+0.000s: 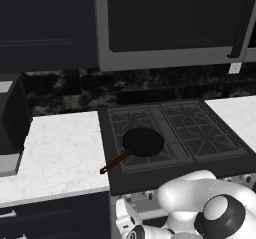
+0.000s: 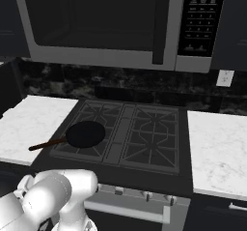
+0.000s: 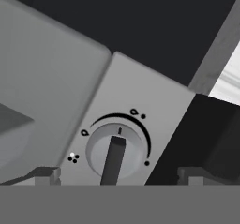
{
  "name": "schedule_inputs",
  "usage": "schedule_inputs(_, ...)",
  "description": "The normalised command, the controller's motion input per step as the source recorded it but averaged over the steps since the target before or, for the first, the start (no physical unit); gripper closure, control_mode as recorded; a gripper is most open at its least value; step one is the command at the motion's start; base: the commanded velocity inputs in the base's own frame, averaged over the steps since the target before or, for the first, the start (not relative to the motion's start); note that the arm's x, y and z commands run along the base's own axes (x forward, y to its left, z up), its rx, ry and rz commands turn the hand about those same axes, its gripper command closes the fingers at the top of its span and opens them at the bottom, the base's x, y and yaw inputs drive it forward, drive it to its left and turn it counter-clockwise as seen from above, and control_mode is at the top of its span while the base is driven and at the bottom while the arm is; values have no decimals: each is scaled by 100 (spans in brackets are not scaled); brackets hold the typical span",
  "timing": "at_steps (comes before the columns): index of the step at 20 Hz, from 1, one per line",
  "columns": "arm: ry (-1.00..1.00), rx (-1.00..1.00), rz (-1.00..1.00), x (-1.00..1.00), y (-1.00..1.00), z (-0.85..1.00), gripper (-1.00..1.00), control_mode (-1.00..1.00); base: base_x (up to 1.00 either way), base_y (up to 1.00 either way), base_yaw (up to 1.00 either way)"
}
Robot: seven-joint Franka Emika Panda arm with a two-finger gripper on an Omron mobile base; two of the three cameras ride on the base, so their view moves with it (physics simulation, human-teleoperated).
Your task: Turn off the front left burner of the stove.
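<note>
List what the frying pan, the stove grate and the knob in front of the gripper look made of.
Frying pan: matte black metal, seemingly; its brown handle suggests wood.
Stove grate: dark grey with a dull finish, probably cast iron.
Knob: smooth pale grey, satin metal or plastic; the render leaves it open.

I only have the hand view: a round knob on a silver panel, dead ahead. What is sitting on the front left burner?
Observer: A black frying pan rests on the front left burner, its brown handle pointing out toward the left counter.
Operator: Anything on the other burners?
Observer: No, the rest of the stove grate is bare.
Operator: What hangs above the cooktop?
Observer: A grey microwave with a dark door, its keypad on the right.
Operator: And where is my arm?
Observer: Its white links are folded low in front of the stove's knob row.
</note>
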Motion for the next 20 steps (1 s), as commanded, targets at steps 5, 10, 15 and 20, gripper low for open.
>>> schedule_inputs(5,-3,0,0,24,20,-11,100,-100,0,0,0)
schedule_inputs(10,-5,0,0,28,8,-14,100,-100,0,0,0)
schedule_inputs(15,-6,0,0,31,0,-6,100,-100,0,0,0)
schedule_inputs(20,-1,22,-10,35,-16,-1,100,-100,0,0,0)
